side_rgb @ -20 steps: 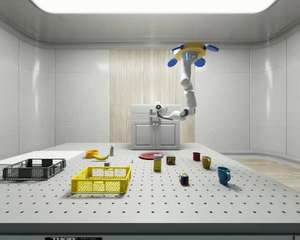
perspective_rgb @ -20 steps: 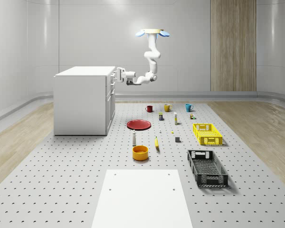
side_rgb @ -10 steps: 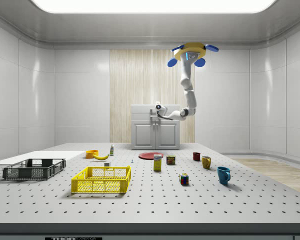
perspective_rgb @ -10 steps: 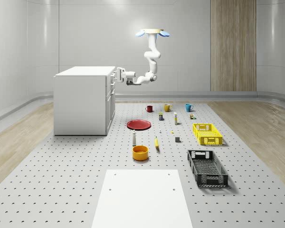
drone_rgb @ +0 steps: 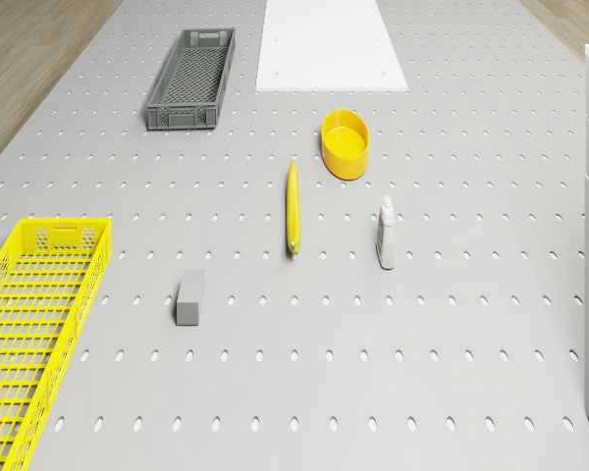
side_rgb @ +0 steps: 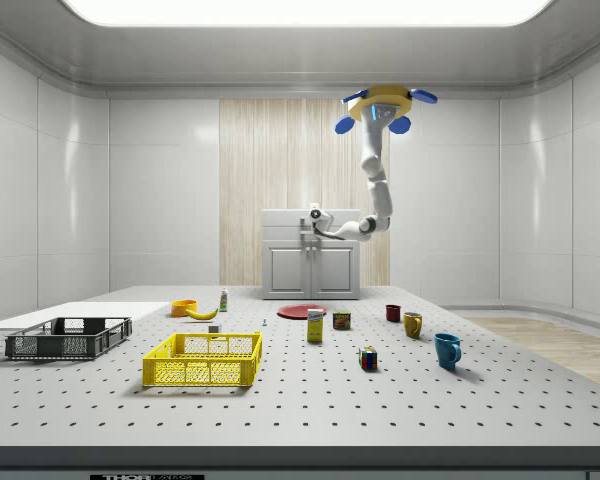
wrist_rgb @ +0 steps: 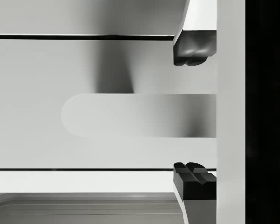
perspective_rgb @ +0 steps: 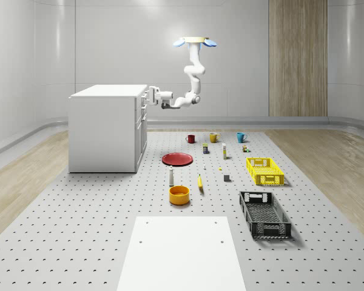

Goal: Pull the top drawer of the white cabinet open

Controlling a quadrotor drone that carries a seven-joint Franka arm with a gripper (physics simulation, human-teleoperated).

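Observation:
The white cabinet (perspective_rgb: 103, 128) stands at the whole-scene view's left, on the perforated table. Its top drawer (perspective_rgb: 142, 100) looks shut, flush with the front. The drone (perspective_rgb: 195, 42) hovers high above the table, beside the cabinet's front. Its arm bends down and reaches level toward the drawer. My gripper (perspective_rgb: 150, 95) is right at the drawer front, and the side view has my gripper (side_rgb: 313, 224) before the cabinet (side_rgb: 312, 268). In the wrist view the rounded drawer handle (wrist_rgb: 130, 115) lies between my open fingertips (wrist_rgb: 193, 53), with a gap on each side of it; my gripper (wrist_rgb: 193, 114) straddles its end.
On the table to the right of the cabinet lie a red plate (perspective_rgb: 178, 159), a yellow bowl (drone_rgb: 346, 144), a banana (drone_rgb: 293, 208), a white bottle (drone_rgb: 386, 234), a grey block (drone_rgb: 189, 297), three mugs (perspective_rgb: 213, 137), a yellow crate (perspective_rgb: 265, 170) and a black crate (perspective_rgb: 264, 213). A white sheet (perspective_rgb: 181, 251) lies near the front.

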